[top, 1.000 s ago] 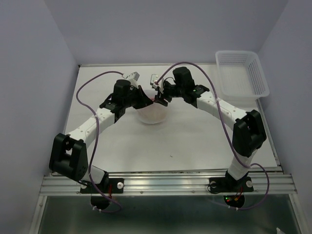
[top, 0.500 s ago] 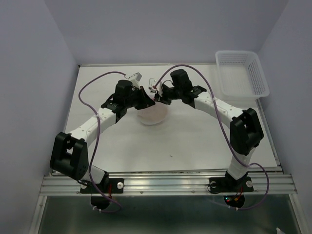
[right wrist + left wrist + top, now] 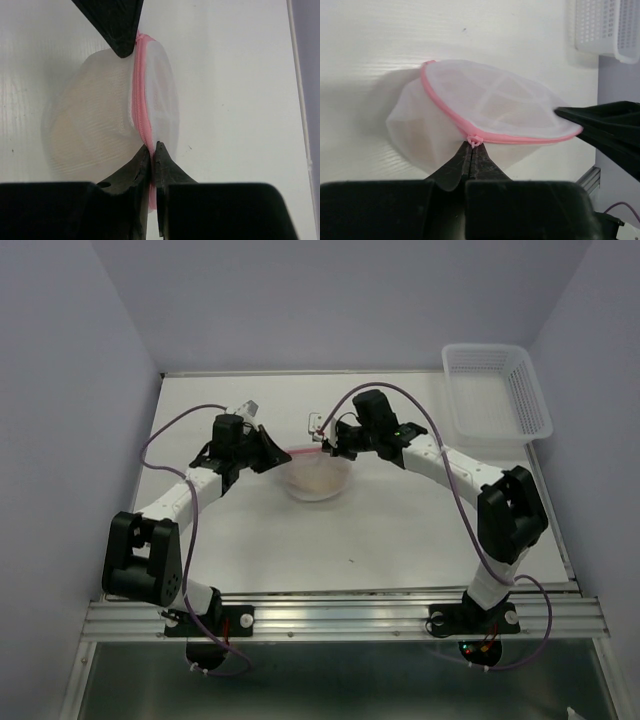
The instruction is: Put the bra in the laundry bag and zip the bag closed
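The laundry bag, a round white mesh pouch with pink zipper edging, sits mid-table between both grippers. A tan shade inside the mesh is the bra, seen only dimly. My left gripper is shut on the pink zipper pull at the bag's near rim. My right gripper is shut on the pink edging at the opposite side. From above, the left gripper and right gripper hold the pink zipper line stretched between them.
A white slotted plastic basket stands at the table's back right corner, also at the top right of the left wrist view as the basket. Purple cables loop over both arms.
The right gripper has shut on the bag's pink edge. The left gripper has drawn leftward with the zipper pull, stretching the pink line; the bag looks flatter and wider.
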{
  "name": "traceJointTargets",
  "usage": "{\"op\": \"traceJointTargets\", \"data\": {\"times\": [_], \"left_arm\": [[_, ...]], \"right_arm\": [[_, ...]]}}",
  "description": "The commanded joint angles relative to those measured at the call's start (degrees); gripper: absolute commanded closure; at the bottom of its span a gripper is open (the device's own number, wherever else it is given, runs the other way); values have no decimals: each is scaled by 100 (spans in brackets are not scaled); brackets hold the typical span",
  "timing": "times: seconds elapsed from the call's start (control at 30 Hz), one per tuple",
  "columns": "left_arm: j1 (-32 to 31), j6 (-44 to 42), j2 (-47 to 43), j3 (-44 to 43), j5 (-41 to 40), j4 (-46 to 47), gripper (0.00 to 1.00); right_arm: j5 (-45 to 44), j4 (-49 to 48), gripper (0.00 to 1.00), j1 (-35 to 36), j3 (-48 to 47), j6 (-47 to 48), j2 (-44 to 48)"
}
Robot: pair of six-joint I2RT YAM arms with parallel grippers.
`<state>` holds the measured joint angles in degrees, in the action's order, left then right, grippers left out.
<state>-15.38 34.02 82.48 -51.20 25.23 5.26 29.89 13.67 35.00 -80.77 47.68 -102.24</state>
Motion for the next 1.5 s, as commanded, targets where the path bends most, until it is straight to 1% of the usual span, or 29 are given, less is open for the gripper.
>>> {"op": "traceJointTargets", "data": {"times": [0.0,0.23,0.3,0.33,0.37,0.47,0.5,0.57,0.6,0.63,0.67,0.7,0.77,0.8,0.87,0.9,0.97,1.03,1.1,1.23,1.47], "left_arm": [[438,-97,-259,320,-18,160,100],[1089,-159,30,672,-27,686,100],[1264,-177,259,725,165,1150,100],[1309,-142,347,717,444,1405,100],[1318,-115,426,682,447,1469,100],[1274,-45,498,515,859,1461,100],[1230,-19,315,532,773,1469,100],[1037,-97,68,550,607,1426,100],[984,-115,-64,541,432,1321,100],[888,-124,-239,523,430,1311,100],[835,-124,-310,506,456,1259,100],[774,-106,-389,419,465,1206,100],[581,-80,-425,304,404,882,100],[292,-54,-452,243,273,767,100],[-17,51,-487,172,79,687,100],[-244,113,-496,146,61,687,100],[-352,315,-470,102,61,652,100],[-448,342,-434,-73,-70,495,100],[-484,351,-452,-249,-307,187,100],[-545,351,-557,-373,-317,116,100],[-712,87,-531,-514,-186,55,100]], "right_arm": [[-185,-128,99,-29,79,145,441],[122,-356,99,-283,413,154,898],[471,-365,99,-353,544,128,1056],[578,-400,99,-415,580,110,1117],[658,-409,99,-415,624,110,1162],[694,-453,99,-415,721,57,1250],[563,-453,99,-415,703,-4,1215],[439,-471,95,-415,668,-109,1145],[352,-471,82,-415,642,-145,1110],[342,-479,77,-415,563,-345,1031],[325,-471,69,-415,536,-408,995],[290,-479,39,-415,519,-539,986],[281,-479,23,-415,440,-724,934],[315,-453,11,-415,413,-830,934],[351,-348,8,-415,369,-831,934],[386,-330,5,-415,369,-874,951],[465,-339,4,-415,387,-883,986],[500,-339,2,-337,378,-927,1030],[379,-356,2,-170,343,-962,1022],[-132,-549,3,67,334,-1032,934],[-132,-603,7,68,177,-752,714]]}}
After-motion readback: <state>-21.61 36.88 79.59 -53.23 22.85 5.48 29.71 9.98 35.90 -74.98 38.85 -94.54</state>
